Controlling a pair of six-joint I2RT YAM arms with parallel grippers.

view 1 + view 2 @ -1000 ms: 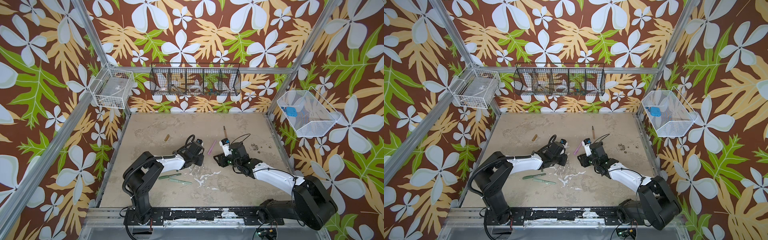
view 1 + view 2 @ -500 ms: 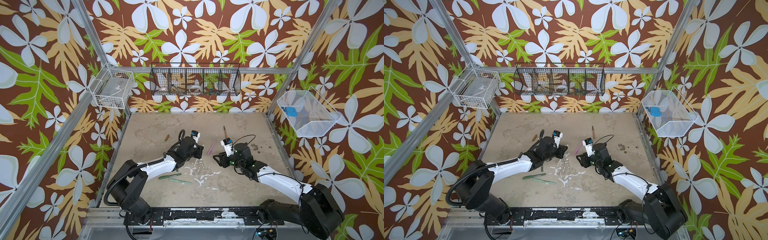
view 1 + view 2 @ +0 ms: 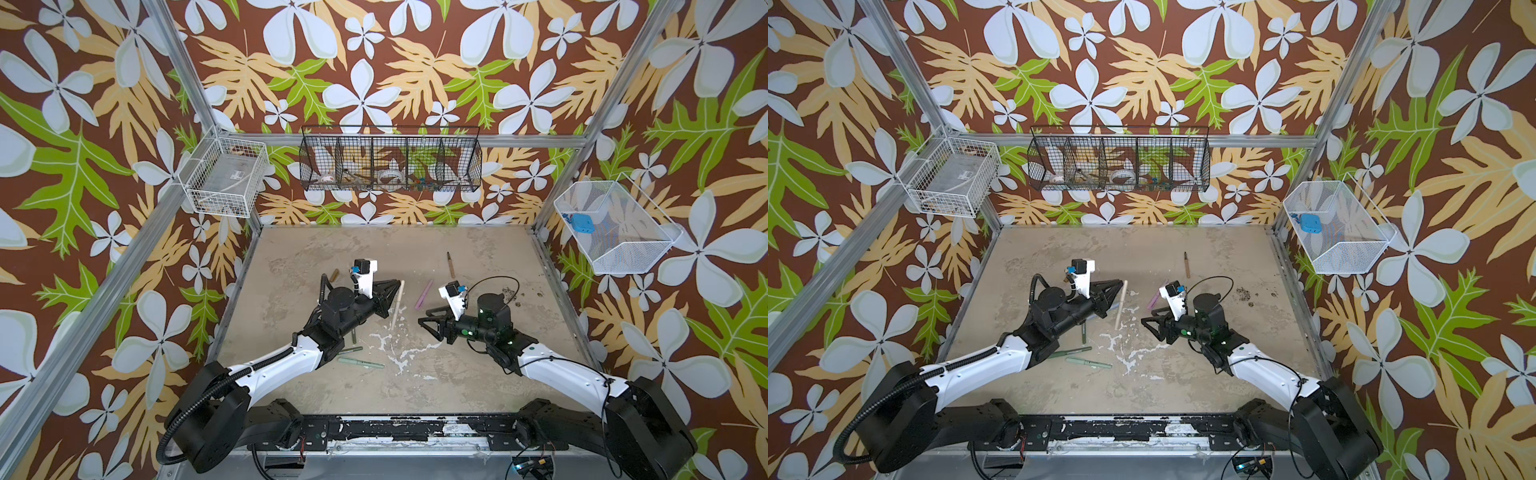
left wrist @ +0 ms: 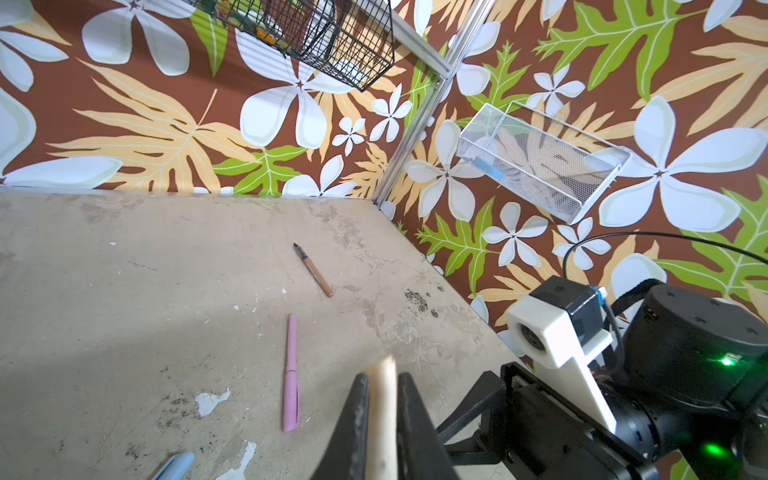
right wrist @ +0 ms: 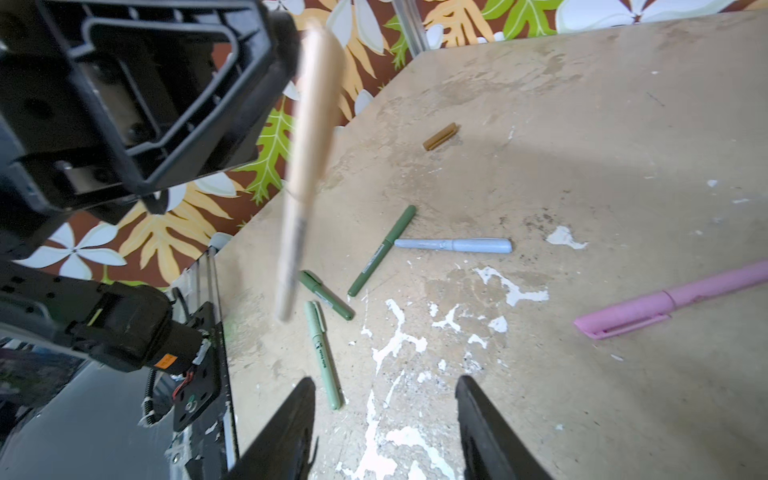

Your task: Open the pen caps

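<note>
Left gripper [image 4: 383, 377] pinches the slim beige pen [image 3: 397, 305] (cap on); right gripper [image 5: 385, 380] stands spread.

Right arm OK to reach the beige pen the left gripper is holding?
Probably yes: the right gripper is open and faces the beige pen, clamped in the left gripper; nothing stands between them.

Well above the worktop [image 3: 457, 374], the left tool [image 3: 390, 296] grips a first pen [image 3: 397, 305] near the middle, opposite the right tool [image 3: 430, 328]. A second pen [image 3: 424, 295] lies between and just behind them, an uncapped pen [image 3: 451, 264] farther back right, a loose cap [image 3: 334, 275] back left, several pens [image 5: 374, 253] front left.
</note>
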